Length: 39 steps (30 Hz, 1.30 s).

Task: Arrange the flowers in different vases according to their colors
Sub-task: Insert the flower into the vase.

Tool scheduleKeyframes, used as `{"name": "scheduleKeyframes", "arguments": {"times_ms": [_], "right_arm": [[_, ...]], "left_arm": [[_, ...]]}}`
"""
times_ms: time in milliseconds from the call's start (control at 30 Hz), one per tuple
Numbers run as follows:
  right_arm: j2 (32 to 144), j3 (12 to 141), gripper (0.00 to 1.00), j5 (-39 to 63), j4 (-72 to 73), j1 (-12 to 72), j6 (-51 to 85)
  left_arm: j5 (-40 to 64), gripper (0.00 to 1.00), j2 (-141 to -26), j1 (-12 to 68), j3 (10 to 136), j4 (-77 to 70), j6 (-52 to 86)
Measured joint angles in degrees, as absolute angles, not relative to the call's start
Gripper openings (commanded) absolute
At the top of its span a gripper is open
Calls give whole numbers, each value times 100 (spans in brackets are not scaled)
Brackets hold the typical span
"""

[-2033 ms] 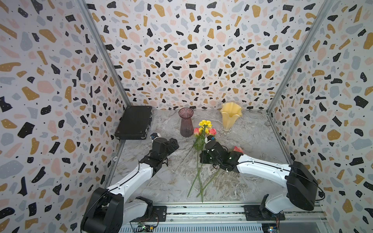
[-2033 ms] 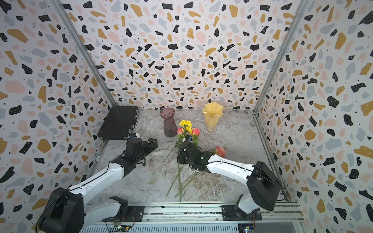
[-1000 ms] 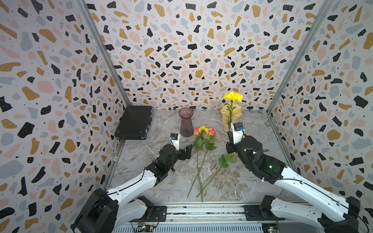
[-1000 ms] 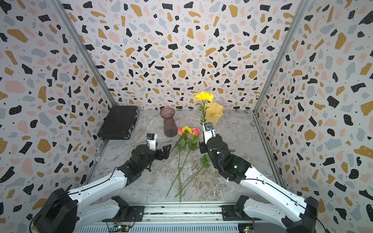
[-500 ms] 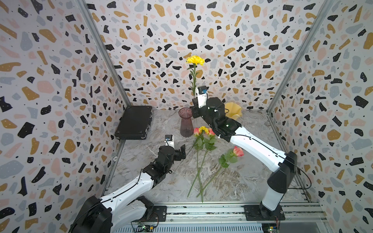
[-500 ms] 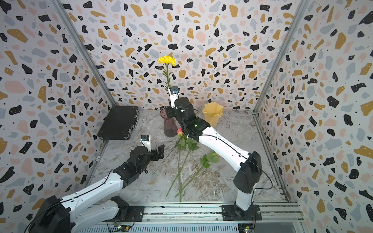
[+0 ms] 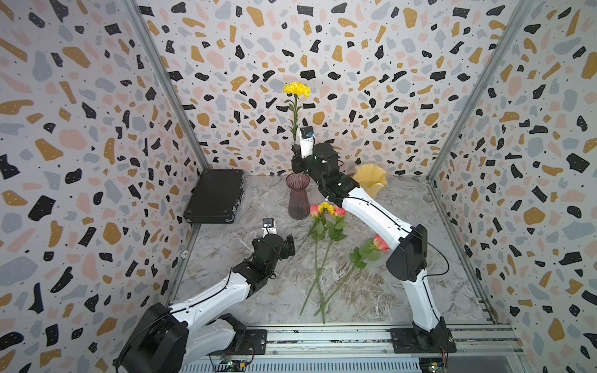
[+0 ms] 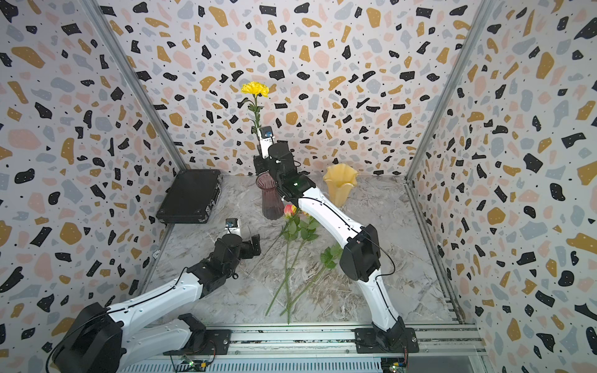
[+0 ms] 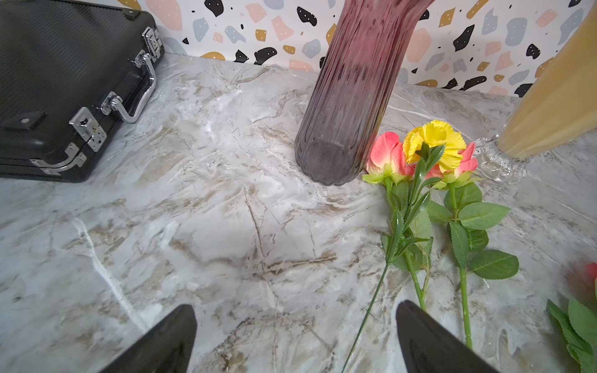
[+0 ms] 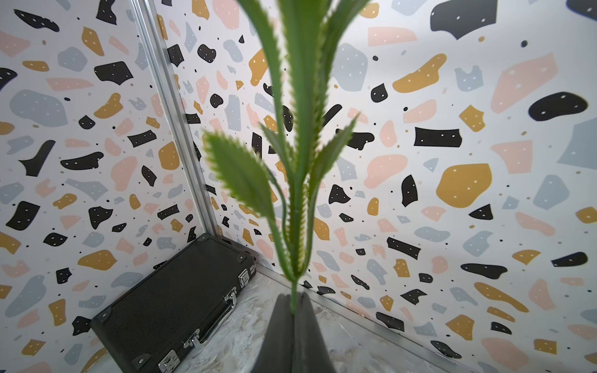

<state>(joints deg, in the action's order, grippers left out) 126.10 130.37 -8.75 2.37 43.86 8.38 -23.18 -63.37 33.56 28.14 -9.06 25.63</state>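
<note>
A yellow flower [image 7: 296, 88] is being clamped in the right fingers [image 10: 279, 332] above the purple vase [image 7: 298, 197]; the left fingers [image 9: 429, 342] are being held apart.

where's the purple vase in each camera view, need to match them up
Top view: purple vase stands centre back, below the yellow flower.
Top view: same spot, rim partly behind the right arm.
Left wrist: close ahead, between black case and yellow vase.
Right wrist: not in it.
Shared landmark: the black case, in all four views.
</note>
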Motion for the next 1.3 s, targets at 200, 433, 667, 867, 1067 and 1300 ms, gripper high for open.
{"name": "scheduleKeyframes", "arguments": {"times_ms": [200,433,667,867,1067,1300], "right_arm": [[12954,13037,0,-707,340,4329,878],[13200,13037,27,-513,-239,4329,982],[13148,13037,50,-257,-1175,4329,1304],[12405,12440,55,91,-2084,4329,1511],[10372,10390,56,366,-2147,4329,2005],[8586,6938,55,803,-285,4480,3833]], "left_arm": [[-2329,99,-5953,3356,2672,-1190,2661],[-2602,99,-5723,3356,2523,-1247,2825],[-2744,99,-5749,3356,2528,-1092,2998],[-3295,100,-5743,3356,2532,-506,3857],[-3903,99,-5677,3356,2532,-198,4628],[-4709,100,-5896,3356,2779,832,5815]]}}
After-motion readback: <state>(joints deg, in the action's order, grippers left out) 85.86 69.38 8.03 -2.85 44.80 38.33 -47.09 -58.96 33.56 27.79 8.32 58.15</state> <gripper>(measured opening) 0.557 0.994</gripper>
